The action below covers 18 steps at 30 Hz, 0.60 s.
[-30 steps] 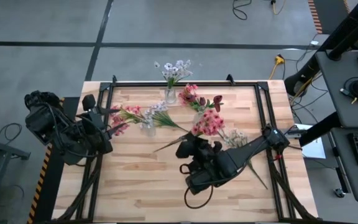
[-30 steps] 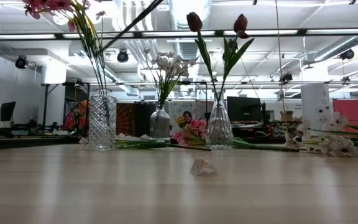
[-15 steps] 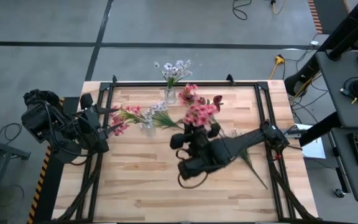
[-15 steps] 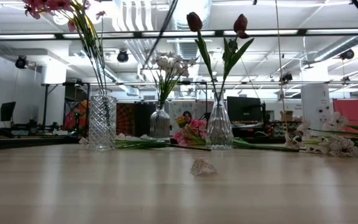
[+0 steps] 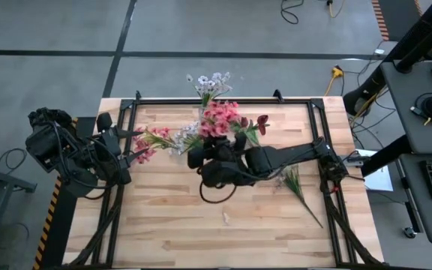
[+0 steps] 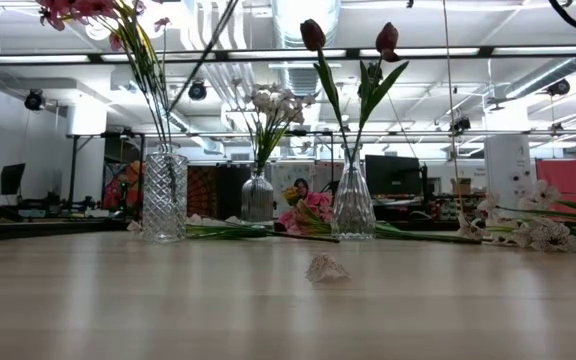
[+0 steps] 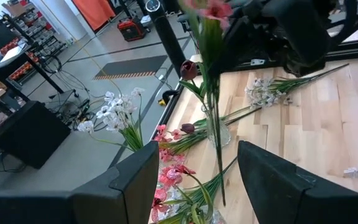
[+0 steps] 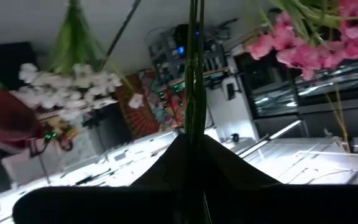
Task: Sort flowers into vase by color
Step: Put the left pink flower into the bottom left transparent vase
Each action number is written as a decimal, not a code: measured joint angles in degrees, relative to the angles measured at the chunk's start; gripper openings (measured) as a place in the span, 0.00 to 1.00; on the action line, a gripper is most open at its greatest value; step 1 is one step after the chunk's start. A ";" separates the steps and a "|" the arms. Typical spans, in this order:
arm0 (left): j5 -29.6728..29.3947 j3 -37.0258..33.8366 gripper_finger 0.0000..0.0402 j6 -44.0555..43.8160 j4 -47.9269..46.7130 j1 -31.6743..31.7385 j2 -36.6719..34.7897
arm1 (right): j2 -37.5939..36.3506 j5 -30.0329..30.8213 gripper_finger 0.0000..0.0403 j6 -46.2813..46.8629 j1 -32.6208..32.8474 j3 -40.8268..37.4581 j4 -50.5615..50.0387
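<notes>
A wooden surface [image 5: 163,225] is carrying three glass vases near its far edge. The right end effector [image 5: 223,146] is gripping a pink flower stem [image 5: 220,120] tight, holding it above the middle vases. The left end effector [image 5: 130,146] is waiting open at the left edge.

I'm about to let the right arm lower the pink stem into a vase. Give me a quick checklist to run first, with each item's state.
1. Right pincer shut on the pink stem: ok, stalk clamped between its fingers in the right wrist view.
2. Stem lifted off the table: ok.
3. Cut-glass vase upright, holding pink flowers already: ok.
4. Stalk tip lined up over that vase's mouth: cannot tell.
5. Left pincer open and back at the table's left edge, out of the way: ok.
6. White stems lying unsorted on the table: not ok.
</notes>
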 joint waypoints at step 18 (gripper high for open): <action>0.05 0.00 0.50 0.28 -0.09 0.02 0.00 | 0.24 -11.09 0.07 -19.69 -4.77 -0.07 9.62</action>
